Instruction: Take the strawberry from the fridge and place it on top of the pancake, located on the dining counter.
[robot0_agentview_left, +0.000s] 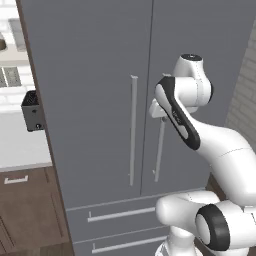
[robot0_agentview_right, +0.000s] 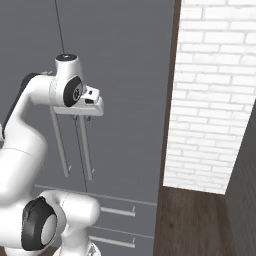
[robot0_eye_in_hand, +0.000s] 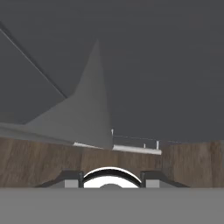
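Watch the grab before you pull: the gripper (robot0_agentview_right: 82, 118) sits partway down the right door's handle (robot0_agentview_left: 159, 150), and if the bar is not truly between the fingers, a pull will slip off and the door stays closed. Swinging too wide could also knock the arm against the white brick wall (robot0_agentview_right: 210, 100) to the gripper's right.

Going left to right: the left door's handle (robot0_agentview_left: 133, 130) stands just left of the gripper, then the right handle runs down directly below it. The fridge (robot0_agentview_left: 100, 60) is closed, both doors flush, drawers beneath.

You cannot tell from these views whether the fingers are clamped on the bar or merely around it. The strawberry is presumably behind the doors, beyond the gripper.
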